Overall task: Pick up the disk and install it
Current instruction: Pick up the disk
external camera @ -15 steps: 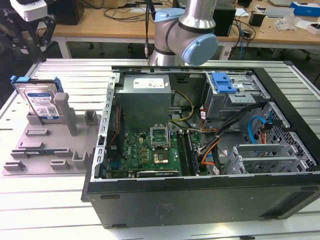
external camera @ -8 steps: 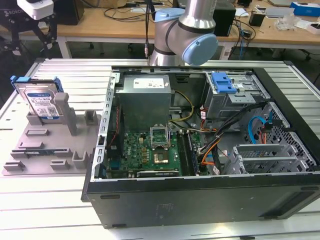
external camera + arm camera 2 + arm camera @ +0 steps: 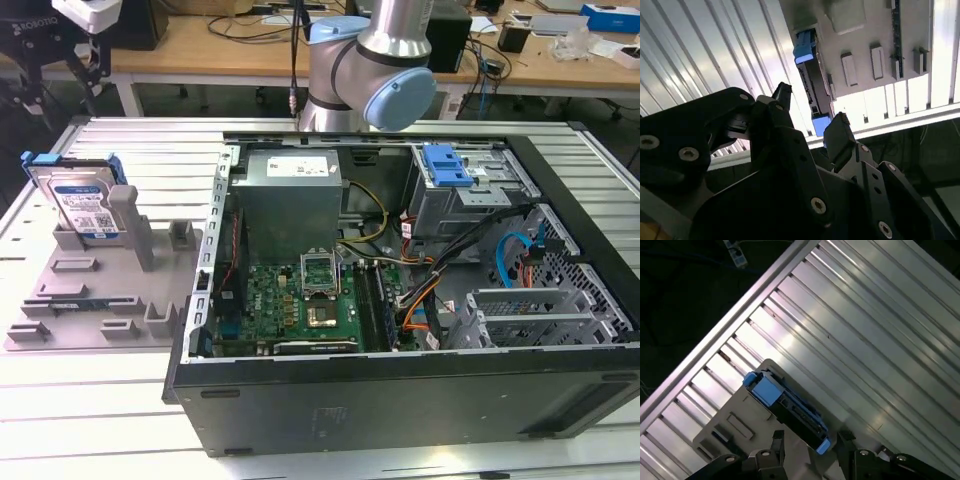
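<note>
- The disk [image 3: 85, 205] [image 3: 812, 80] [image 3: 790, 407] stands on edge in the grey holder [image 3: 120, 290] on the bench [image 3: 60, 400]
- The pincer [image 3: 811, 105] [image 3: 810, 439] hangs open over it, jaws spread to either side

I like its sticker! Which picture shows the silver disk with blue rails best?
The exterior view: the silver blue-railed disk stands in a grey plastic holder, label visible. Both wrist views show the disk edge-on.

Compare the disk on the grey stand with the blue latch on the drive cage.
The disk stands on edge outside the case; the latch sits inside it. The disk is silver with blue rails; the latch is all blue. The disk looks larger than the latch. Both have blue plastic.
</note>
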`<state>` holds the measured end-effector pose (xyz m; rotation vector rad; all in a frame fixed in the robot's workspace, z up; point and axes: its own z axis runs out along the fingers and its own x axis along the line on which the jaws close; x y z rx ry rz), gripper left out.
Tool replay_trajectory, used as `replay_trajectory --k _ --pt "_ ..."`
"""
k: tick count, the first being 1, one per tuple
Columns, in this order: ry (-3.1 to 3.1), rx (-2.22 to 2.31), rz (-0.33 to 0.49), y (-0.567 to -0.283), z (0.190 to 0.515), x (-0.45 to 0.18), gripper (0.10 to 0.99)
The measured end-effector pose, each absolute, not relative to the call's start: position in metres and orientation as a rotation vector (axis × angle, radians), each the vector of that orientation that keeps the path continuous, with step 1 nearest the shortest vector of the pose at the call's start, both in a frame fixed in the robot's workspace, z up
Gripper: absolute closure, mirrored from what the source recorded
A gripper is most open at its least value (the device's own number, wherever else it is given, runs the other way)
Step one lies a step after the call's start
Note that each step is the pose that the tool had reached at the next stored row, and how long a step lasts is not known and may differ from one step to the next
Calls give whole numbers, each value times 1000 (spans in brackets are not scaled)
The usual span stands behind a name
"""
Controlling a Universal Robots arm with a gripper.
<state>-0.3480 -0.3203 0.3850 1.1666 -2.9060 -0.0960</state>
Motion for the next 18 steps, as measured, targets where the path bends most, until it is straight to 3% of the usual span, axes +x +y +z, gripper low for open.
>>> replay_trajectory --k 18 --pt "-2483 1883 -88 -320 384 -348 545"
